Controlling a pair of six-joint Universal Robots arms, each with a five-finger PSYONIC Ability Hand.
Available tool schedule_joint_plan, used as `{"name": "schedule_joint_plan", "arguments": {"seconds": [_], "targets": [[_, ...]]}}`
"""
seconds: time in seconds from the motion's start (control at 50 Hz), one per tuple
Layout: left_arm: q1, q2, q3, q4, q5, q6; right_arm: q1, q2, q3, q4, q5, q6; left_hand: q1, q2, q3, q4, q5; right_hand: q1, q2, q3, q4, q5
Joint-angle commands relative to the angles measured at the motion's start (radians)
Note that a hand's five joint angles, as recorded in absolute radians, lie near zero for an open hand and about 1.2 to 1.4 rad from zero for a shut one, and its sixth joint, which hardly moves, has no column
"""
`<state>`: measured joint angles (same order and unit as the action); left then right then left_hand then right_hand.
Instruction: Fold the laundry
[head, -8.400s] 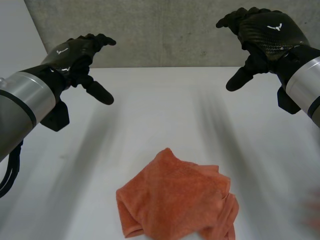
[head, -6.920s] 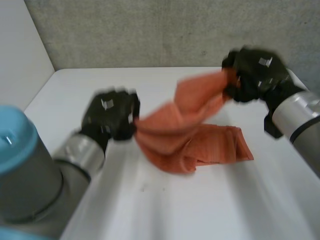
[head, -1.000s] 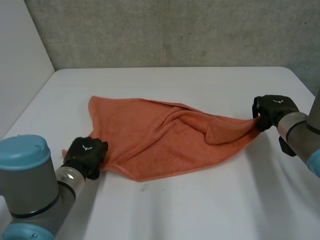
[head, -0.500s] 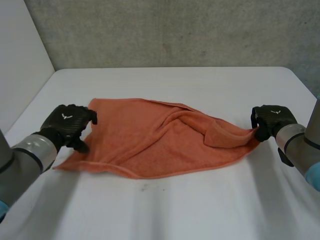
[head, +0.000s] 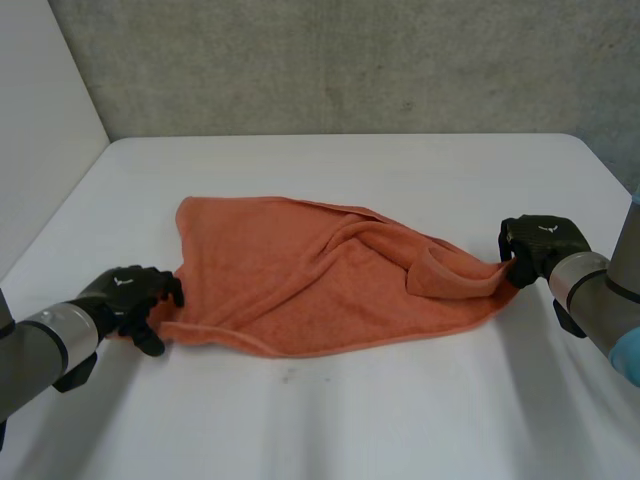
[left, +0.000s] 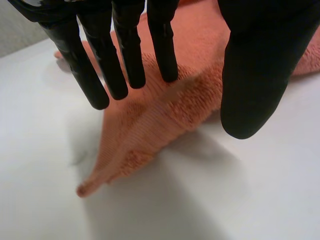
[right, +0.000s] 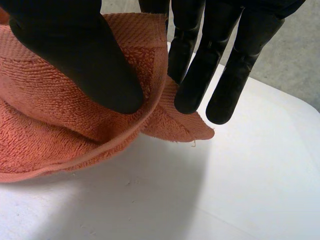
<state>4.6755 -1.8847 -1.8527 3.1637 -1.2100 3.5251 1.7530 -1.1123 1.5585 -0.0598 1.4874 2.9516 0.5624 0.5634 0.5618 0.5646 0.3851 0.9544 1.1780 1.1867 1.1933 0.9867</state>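
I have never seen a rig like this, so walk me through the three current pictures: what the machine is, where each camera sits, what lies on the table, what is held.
It is a robot with two arms, each ending in a black hand. The wide picture looks down from between the arms at a white table. The two close-ups come from cameras on the wrists. An orange towel lies spread but rumpled on the table. The right hand pinches one corner between thumb and fingers, raising it a little. The left hand is open, its straight fingers over the corner at the other end, gripping nothing.
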Motion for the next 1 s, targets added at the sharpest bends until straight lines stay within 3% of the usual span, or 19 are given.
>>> {"name": "schedule_joint_plan", "arguments": {"seconds": [0.02,0.1,0.24,0.3,0.32,0.42,0.44,0.5,0.64,0.84,0.94,1.0], "targets": [[-0.008,-0.031,0.000,0.002,-0.002,0.000,-0.003,0.000,-0.003,0.000,0.005,0.001,0.323,0.322,0.323,0.321,0.326,0.442,0.218,0.210,0.203,0.235],[-0.005,-0.031,0.001,0.015,-0.002,0.000,-0.003,0.000,-0.005,0.000,0.005,0.001,0.833,0.832,0.834,0.831,0.836,0.442,0.218,0.210,0.203,0.235],[-0.008,0.054,0.012,0.050,-0.006,-0.002,-0.004,-0.029,-0.018,0.018,0.005,-0.002,0.834,0.833,0.835,0.832,0.837,0.442,0.218,0.210,0.203,0.235],[-0.008,0.156,0.010,0.052,-0.008,-0.005,-0.006,-0.113,-0.032,0.063,0.004,-0.032,0.834,0.833,0.835,0.832,0.837,0.442,0.218,0.210,0.203,0.235],[-0.008,0.253,0.016,0.050,-0.010,-0.014,-0.007,-0.160,-0.053,0.115,0.002,-0.067,0.834,0.833,0.835,0.832,0.837,0.442,0.218,0.210,0.203,0.235],[-0.006,0.387,0.030,0.047,-0.010,-0.017,-0.053,-0.271,-0.158,0.323,0.002,-0.204,0.834,0.833,0.835,0.832,0.837,0.442,0.218,0.210,0.203,0.235],[0.005,0.494,0.041,0.047,-0.007,-0.015,-0.072,-0.297,-0.190,0.381,0.002,-0.236,0.834,0.833,0.835,0.832,0.837,0.442,0.218,0.210,0.203,0.235],[0.005,0.518,0.044,0.045,-0.003,-0.018,-0.099,-0.323,-0.238,0.490,0.002,-0.304,0.834,0.833,0.835,0.832,0.837,0.442,0.218,0.210,0.203,0.235],[0.005,0.435,-0.005,0.003,-0.003,-0.008,-0.115,-0.291,-0.213,0.618,0.007,-0.413,0.834,0.833,0.835,0.832,0.837,0.442,0.218,0.210,0.203,0.235],[-0.009,0.031,0.061,-0.005,-0.022,0.076,-0.112,-0.014,-0.190,0.621,0.034,-0.476,0.834,0.833,0.835,0.832,0.837,0.442,0.218,0.210,0.203,0.235],[-0.038,-0.036,0.185,-0.007,-0.069,0.129,-0.095,0.061,-0.392,0.600,0.051,-0.393,0.834,0.833,0.835,0.832,0.837,0.442,0.218,0.210,0.203,0.235],[-0.121,-0.045,0.472,-0.002,-0.164,0.101,-0.064,0.060,-0.570,0.549,0.048,-0.240,0.834,0.833,0.835,0.832,0.837,0.442,0.218,0.210,0.203,0.235]]}}
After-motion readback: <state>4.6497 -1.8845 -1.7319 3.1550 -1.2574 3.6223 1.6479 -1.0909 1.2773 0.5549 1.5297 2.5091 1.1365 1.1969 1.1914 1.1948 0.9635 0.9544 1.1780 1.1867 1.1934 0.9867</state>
